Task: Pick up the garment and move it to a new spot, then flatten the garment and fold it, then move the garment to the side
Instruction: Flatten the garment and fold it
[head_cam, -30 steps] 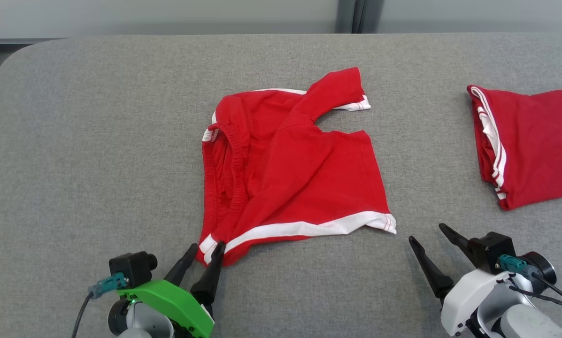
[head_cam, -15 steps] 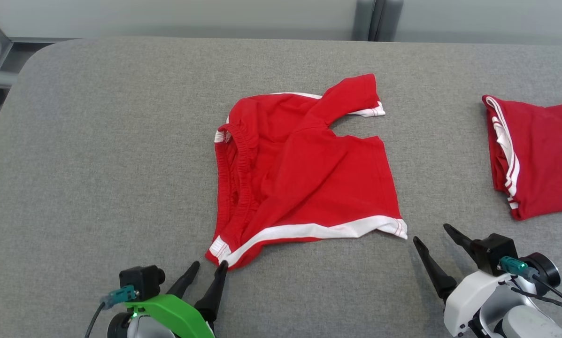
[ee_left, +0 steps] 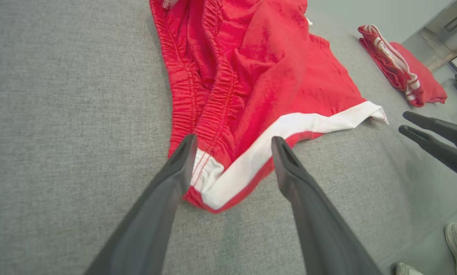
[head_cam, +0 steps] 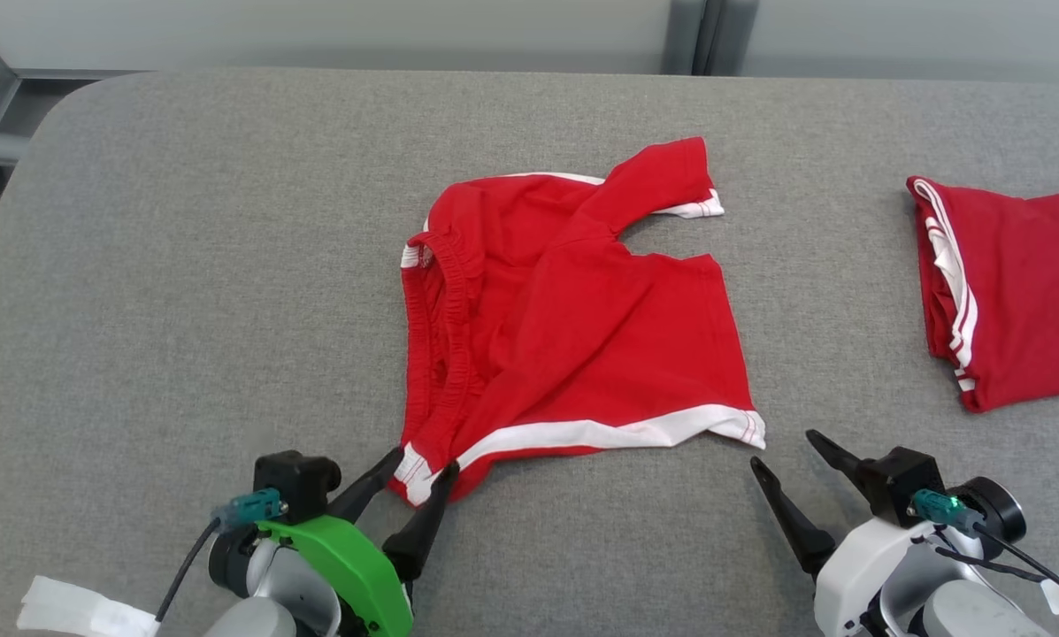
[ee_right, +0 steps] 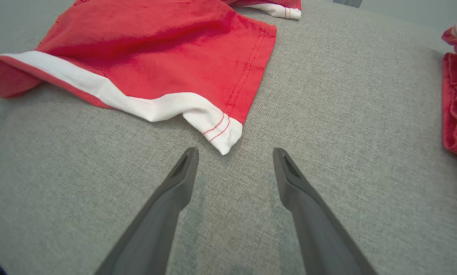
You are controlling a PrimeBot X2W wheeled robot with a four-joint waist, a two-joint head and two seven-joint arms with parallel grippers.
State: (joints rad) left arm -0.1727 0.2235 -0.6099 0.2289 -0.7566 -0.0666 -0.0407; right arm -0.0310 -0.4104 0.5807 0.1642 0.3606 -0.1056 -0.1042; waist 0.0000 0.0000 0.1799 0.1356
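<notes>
Grey woven padded table (head_cam: 184, 265), pale wall (head_cam: 317, 35) behind

The garment (head_cam: 582, 327), red shorts with white trim, lay mid-table, spread but not flat. One leg was flipped toward the far side, the elastic waistband (head_cam: 445, 336) was bunched along the left edge, and the white hem band (head_cam: 600, 433) ran along the near edge

A second red garment (head_cam: 1016, 292), folded, sat well apart at the table's right edge; not mine to touch, I judged

My left gripper (head_cam: 423, 462) stood fully open, fingers (ee_left: 157, 206) either side of the near-left corner (ee_left: 213, 183) where waistband meets hem. The cloth lay between them, nothing pinched. One finger looked to be just touching the white tab there

My right gripper (head_cam: 781, 448) was equally wide and empty, low over the table just short of the near-right hem corner (ee_right: 220, 137), clear of it

Handling, my guess: thin knit, light and limp, with no stiffness to keep its shape, so a one-point lift would leave it hanging in a rope. The table's weave might drag at it. I judged the best holds to be the two near corners, where seam and doubled hem give thickness to bite on; take both layers, close low against the table, lift both ends together to keep the hem taut
</notes>
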